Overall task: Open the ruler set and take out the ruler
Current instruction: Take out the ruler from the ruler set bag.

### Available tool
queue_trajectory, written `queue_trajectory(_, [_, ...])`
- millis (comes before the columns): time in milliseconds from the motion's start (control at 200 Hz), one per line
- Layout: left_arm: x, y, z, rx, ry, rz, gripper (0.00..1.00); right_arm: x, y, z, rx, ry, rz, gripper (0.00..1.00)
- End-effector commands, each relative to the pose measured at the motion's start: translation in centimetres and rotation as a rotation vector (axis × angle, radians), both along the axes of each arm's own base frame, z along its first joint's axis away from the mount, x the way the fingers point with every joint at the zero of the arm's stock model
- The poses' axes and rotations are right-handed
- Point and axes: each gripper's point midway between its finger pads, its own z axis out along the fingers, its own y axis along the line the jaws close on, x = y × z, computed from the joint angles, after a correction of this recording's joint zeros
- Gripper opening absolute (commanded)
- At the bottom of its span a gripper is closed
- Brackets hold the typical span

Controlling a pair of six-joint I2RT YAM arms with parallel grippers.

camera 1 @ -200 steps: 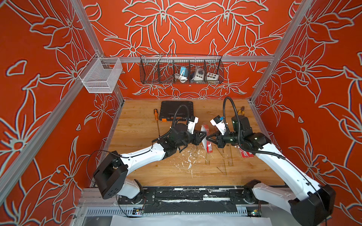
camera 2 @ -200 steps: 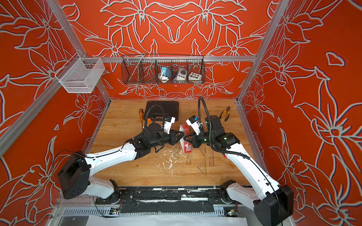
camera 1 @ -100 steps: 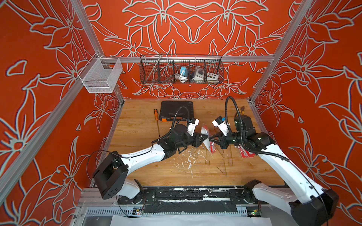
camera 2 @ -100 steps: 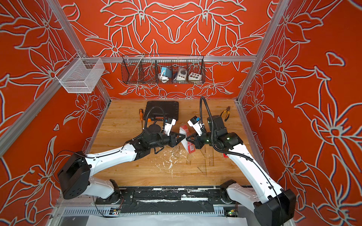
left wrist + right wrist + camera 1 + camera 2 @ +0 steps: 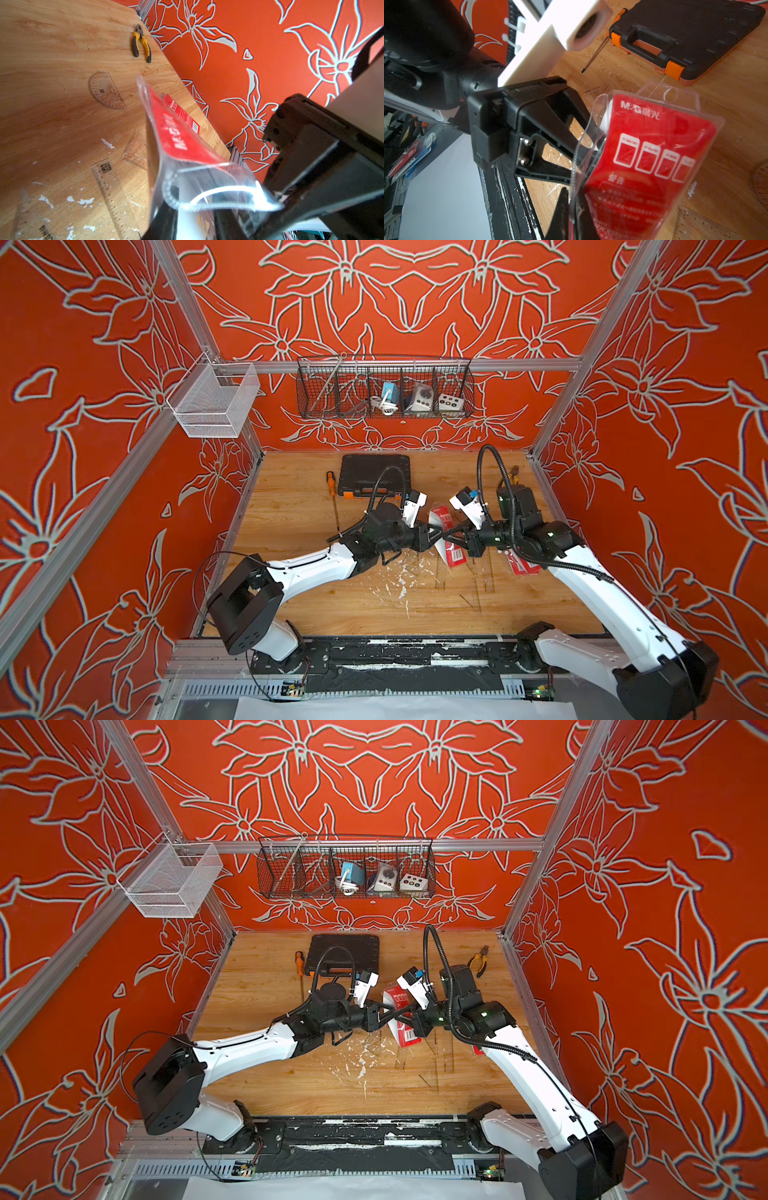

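Orange walls with pale flower outlines box in a scuffed wooden worktop. Above its middle the two arms meet at the ruler set, a clear pouch with a red card inside, held off the wood and tilted.

We judge the opening to be the step in hand. In the left wrist view the pouch's mouth gapes in a loop, but we cannot make out a ruler inside, and none is coming out of it.

The right tool is closed thin on the pouch's clear side margin and carries it. The left tool has its jaws partly apart at the mouth end, one finger behind the film and the other just short of it. We cannot tell whether either presses the film.

Next, we think, the left tool must slip one finger into the mouth and pinch the ruler alone, without the film, while the right tool holds the pouch firm. The film looks slick and floppy, so a shallow pinch may slip.

On the worktop below lie a loose ruler, a set square, a protractor and a second red packet, all apart from the pouch.
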Motion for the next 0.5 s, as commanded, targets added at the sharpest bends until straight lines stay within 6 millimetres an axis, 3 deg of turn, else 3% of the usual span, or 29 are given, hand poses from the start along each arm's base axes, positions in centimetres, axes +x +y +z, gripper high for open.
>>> queue_trajectory(0, [-0.02,-0.97,0.72,-0.025,0.001,-0.027,0.3,-1.02,0.26,1.72,0.05,-0.068,0.066,0.0])
queue_trajectory(305, [-0.33,-1.56,1.16,-0.06,0.014,-0.054,0.21,-0.97,0.21,1.68,0.05,-0.078,0.063,0.0])
queue_trajectory(495, [-0.29,-1.26,0.78,-0.047,0.012,-0.041,0.03,-0.91,-0.14,1.67,0.04,-0.091,0.048,0.0])
